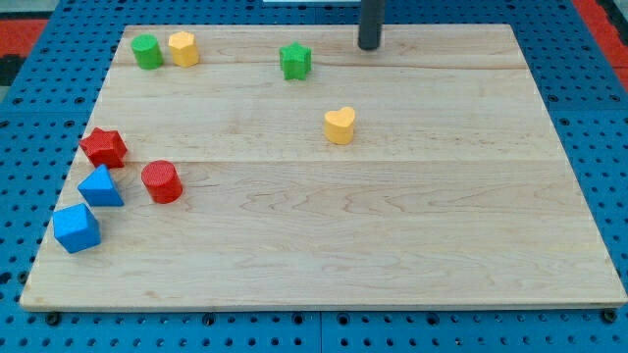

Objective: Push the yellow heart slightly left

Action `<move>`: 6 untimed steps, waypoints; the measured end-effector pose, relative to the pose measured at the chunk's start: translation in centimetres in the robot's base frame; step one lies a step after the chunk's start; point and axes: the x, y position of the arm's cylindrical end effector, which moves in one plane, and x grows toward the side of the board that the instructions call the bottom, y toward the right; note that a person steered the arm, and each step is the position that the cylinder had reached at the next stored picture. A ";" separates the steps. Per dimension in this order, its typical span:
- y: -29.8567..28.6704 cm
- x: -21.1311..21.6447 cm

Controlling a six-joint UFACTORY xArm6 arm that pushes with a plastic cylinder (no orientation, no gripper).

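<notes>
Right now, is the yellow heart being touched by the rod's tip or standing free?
Free. The yellow heart stands alone mid-board; my tip is apart from it, nearer the view's top and slightly right.

The yellow heart (pixel 340 126) lies flat on the wooden board, a little right of centre and in the far half. Its lobes face up and slightly left, its point down and slightly right. It stands alone, touching nothing.

A pale wooden bench (pixel 324 245), made of planks joined lengthwise (the seams run across the view), is seen under even light. It is surrounded on all sides by a blue perforated surface (pixel 589 88). Red patches (pixel 29 25) are visible beyond the bench's upper corners.
</notes>
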 end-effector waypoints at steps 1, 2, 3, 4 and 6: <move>-10.3 0.2; -18.6 -4.7; -12.7 -4.7; -0.2 -2.4; 3.0 15.0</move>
